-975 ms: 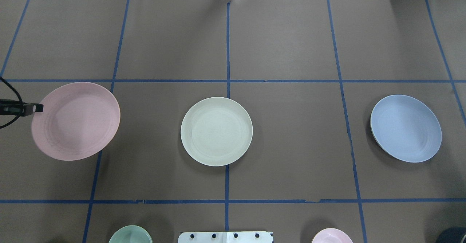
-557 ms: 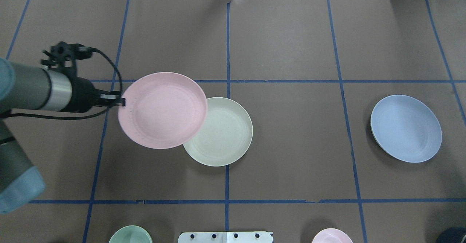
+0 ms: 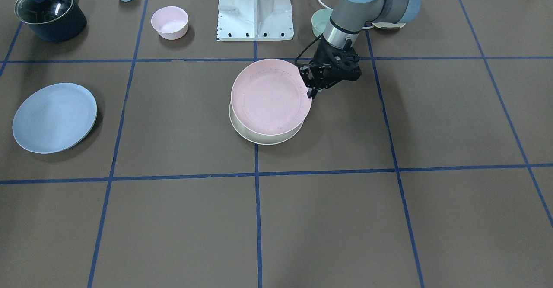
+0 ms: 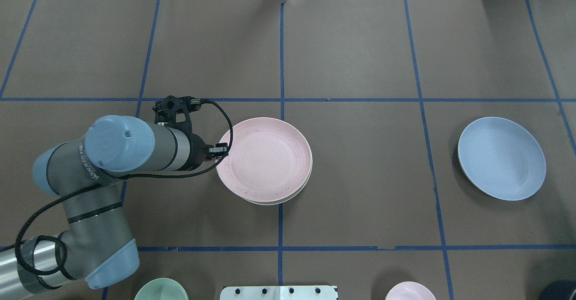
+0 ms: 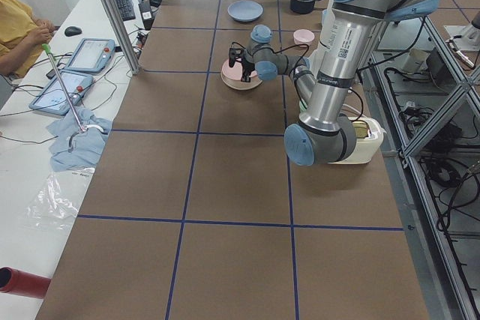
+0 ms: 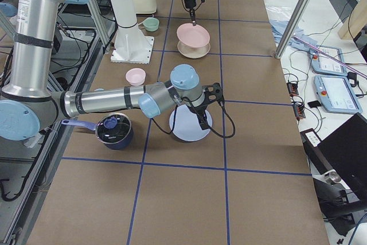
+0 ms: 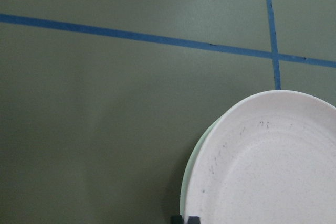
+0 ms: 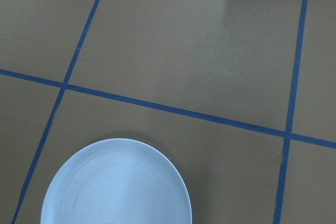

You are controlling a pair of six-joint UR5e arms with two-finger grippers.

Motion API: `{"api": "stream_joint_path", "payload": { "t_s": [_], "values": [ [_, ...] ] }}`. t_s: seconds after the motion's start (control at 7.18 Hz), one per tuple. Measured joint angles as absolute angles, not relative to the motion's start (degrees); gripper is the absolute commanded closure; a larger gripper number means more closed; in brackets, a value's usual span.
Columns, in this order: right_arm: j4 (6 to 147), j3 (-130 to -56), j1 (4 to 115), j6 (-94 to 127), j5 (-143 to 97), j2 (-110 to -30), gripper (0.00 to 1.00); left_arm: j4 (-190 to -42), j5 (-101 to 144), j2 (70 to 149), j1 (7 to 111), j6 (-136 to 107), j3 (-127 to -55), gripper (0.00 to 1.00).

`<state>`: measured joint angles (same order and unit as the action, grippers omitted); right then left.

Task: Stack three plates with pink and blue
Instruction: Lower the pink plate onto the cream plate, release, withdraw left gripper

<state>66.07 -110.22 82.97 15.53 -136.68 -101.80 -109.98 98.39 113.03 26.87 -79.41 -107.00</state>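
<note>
Pink plate (image 4: 265, 158) is over the cream plate (image 3: 264, 139) at table (image 4: 360, 178) centre, not nested yet. Front view shows it sitting high, with a cream crescent showing on the operator side. Left gripper (image 4: 221, 149) is clamped on its rim, robot's-left edge. Blue plate (image 4: 501, 158) is flat on the table, well apart on the robot's right, untouched.

Risks as I read them:
- Offset: pink isn't concentric w/ cream. Let go now and you prob get rim on rim, so it rocks or slides off. Re-centre first.
- One-edge grip: the far side can droop and touch first, then the plate levers in the fingers and may twist out.
- Drop height: light plastic. Release before contact and it'll bounce and skid.
- Finger trap: the lower finger is under the pink rim. Go too low and it wedges btwn the plates; pulling out could then drag both.
- Skewed base means blue won't seat later.

Right gripper (image 6: 202, 120) shows only in the right side view, close to the blue plate; can't tell if it's apart or together. If you bring blue in before the left arm clears centre, expect the arms to clash.
</note>
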Motion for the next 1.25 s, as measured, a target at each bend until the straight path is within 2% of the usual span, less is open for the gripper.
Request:
{"api": "stream_joint_path", "payload": {
  "t_s": [0.14, 0.28, 0.56, 0.84, 1.11, 1.25],
  "values": [
    [66.08, -110.22, 82.97, 15.55, -136.60, -101.90, 0.00, -110.13, 97.86, 113.73, 26.26, -79.93, -105.63, 0.16],
    [66.11, -110.18, 82.97, 15.55, -136.51, -102.07, 0.00, -110.26, 97.68, 114.00, 25.77, -80.17, -104.93, 0.00],
    [66.19, -109.88, 82.88, 15.58, -136.12, -102.59, 0.00, -109.93, 98.17, 114.13, 26.10, -78.58, -106.15, 0.00],
    [66.24, -109.79, 81.37, 17.65, -134.61, -103.50, 0.00, -105.52, 102.21, 111.05, 31.75, -65.37, -113.30, 0.00],
    [62.13, -109.12, 76.14, 24.18, -129.10, -106.14, 0.02, -102.35, 108.67, 100.13, 42.37, -45.14, -121.72, 0.00],
    [55.51, -107.08, 73.23, 29.39, -126.98, -108.06, 0.07, -102.24, 111.62, 94.68, 48.66, -34.66, -123.53, 0.00]
  ]
}}
